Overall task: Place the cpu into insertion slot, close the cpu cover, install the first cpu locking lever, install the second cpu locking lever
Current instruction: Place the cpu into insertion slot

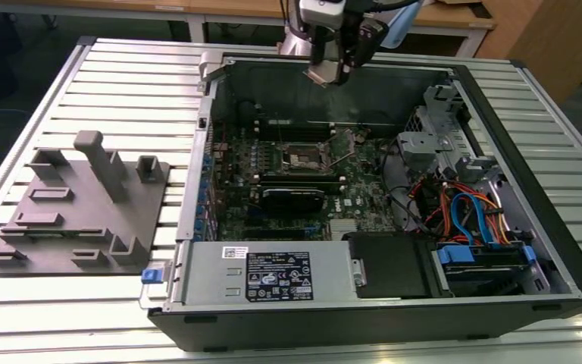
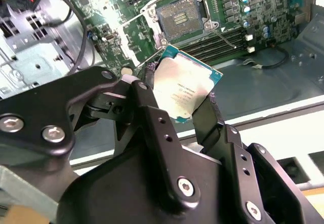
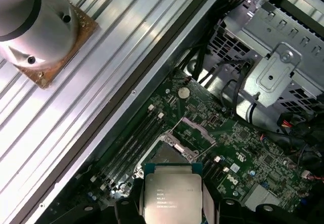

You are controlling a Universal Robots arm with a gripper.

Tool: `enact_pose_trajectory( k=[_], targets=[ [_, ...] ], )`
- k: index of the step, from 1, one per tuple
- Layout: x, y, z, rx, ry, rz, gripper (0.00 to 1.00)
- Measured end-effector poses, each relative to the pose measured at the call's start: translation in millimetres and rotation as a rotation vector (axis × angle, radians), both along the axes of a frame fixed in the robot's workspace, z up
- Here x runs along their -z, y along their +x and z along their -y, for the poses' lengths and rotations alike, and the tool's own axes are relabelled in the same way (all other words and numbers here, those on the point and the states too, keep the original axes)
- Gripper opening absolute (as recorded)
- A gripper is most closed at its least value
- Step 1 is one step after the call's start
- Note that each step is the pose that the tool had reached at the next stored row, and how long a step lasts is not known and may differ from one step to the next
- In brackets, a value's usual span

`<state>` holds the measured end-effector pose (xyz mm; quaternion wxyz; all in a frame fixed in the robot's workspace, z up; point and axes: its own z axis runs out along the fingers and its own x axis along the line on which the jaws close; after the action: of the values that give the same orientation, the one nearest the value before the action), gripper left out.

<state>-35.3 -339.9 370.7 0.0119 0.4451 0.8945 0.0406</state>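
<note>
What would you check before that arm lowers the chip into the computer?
1. cpu clamped in the gripper: ok.
2. insertion slot empty, contacts bare: ok.
3. cpu cover appears lifted off the insertion slot: ok.
4. cpu edges squared to the insertion slot: cannot tell.
5. cpu centred over the insertion slot: cannot tell.

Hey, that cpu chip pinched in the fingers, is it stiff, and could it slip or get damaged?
The cpu looks like a thin rigid plate, so it probably won't flex. Its smooth metal top and the edge-only grip by the fingers suggest it could slip or twist. Being flat, it shouldn't roll.
</note>
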Motion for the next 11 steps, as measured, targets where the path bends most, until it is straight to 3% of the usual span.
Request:
enact_pose_trajectory(
  k=[7, 11],
  targets=[
    [2.0, 0.0, 0.0, 0.125, -0.0001, 0.0000, 0.54],
    [2.2, 0.0, 0.0, 0.158, -0.0001, -0.0001, 0.54]
  ],
)
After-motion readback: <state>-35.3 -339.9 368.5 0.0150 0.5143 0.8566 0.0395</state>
